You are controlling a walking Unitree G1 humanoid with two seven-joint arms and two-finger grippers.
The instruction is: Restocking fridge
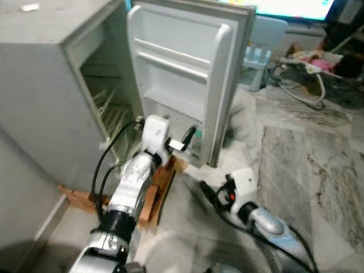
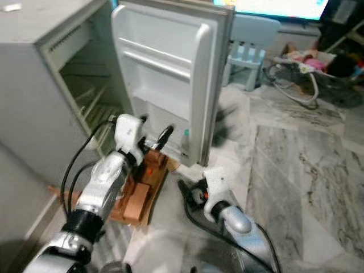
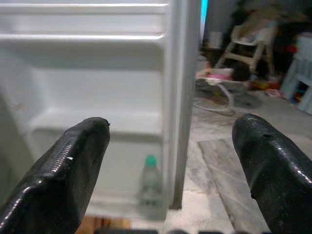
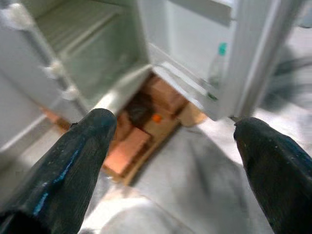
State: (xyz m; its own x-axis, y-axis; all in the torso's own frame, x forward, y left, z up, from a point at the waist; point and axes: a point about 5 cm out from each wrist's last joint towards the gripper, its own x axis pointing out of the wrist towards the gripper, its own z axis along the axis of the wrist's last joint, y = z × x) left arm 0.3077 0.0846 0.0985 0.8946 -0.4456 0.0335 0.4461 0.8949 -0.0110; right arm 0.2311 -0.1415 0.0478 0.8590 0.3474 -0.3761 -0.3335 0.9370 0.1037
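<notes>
A small grey fridge (image 1: 45, 85) stands with its door (image 1: 182, 68) swung wide open. On the door's lowest shelf stands a clear bottle (image 3: 150, 180) with a green cap, also seen as the bottle (image 4: 218, 66) in the right wrist view. My left gripper (image 1: 183, 142) is open just in front of that lowest shelf, with nothing between its fingers (image 3: 73, 161). Lower and to the right, my right gripper (image 1: 211, 196) hangs open above the floor, facing the fridge's bottom edge. The fridge's wire racks (image 1: 111, 108) look bare.
Brown wooden blocks (image 2: 139, 196) lie under the fridge's front edge, below my left arm. Marble floor (image 1: 307, 159) stretches to the right. A pale blue child's chair (image 1: 259, 45) and a bouncer with a small child lying in it stand behind the door.
</notes>
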